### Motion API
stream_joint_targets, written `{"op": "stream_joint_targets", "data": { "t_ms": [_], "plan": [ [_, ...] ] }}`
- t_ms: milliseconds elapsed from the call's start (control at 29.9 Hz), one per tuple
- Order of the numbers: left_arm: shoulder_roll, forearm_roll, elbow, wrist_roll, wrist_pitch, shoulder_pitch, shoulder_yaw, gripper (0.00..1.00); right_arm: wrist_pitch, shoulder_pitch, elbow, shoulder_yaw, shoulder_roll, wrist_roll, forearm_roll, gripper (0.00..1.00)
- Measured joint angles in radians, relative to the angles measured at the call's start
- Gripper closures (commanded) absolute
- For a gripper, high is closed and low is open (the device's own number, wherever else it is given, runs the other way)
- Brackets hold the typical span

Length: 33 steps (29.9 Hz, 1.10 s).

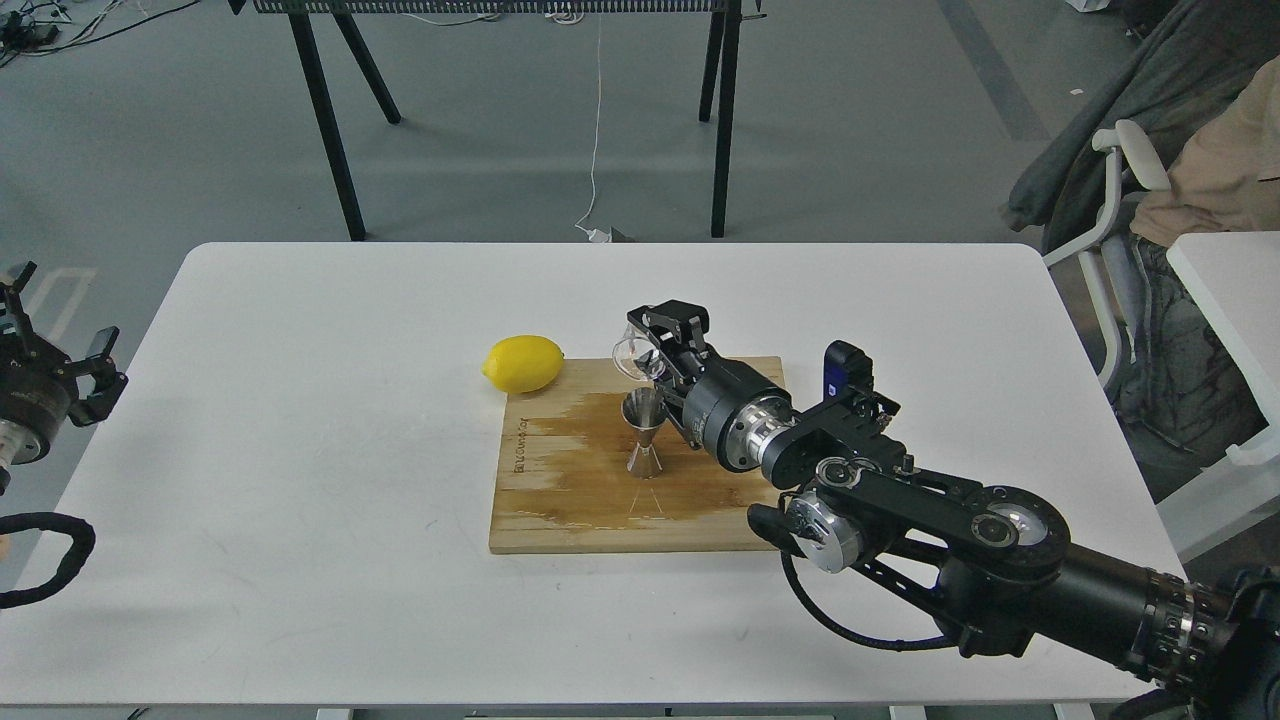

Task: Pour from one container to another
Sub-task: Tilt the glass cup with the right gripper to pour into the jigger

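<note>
Head view: right claw [648,345] tips round clear glass cup [632,357] over hourglass steel jigger [644,432].

Bright even light, soft shadows (sharp focus)

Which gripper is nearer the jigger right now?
Right. The right gripper holds the glass cup tilted just above the jigger on the cutting board. The left gripper sits open at the table's far left edge, well away.
</note>
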Motion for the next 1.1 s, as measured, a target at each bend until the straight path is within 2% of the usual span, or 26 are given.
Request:
{"op": "stream_joint_targets", "data": {
  "t_ms": [1104],
  "plan": [
    [0.000, -0.001, 0.003, 0.000, 0.000, 0.001, 0.000, 0.03, 0.015, 0.040, 0.007, -0.052, -0.056, -0.002, -0.037, 0.57]
  ]
}}
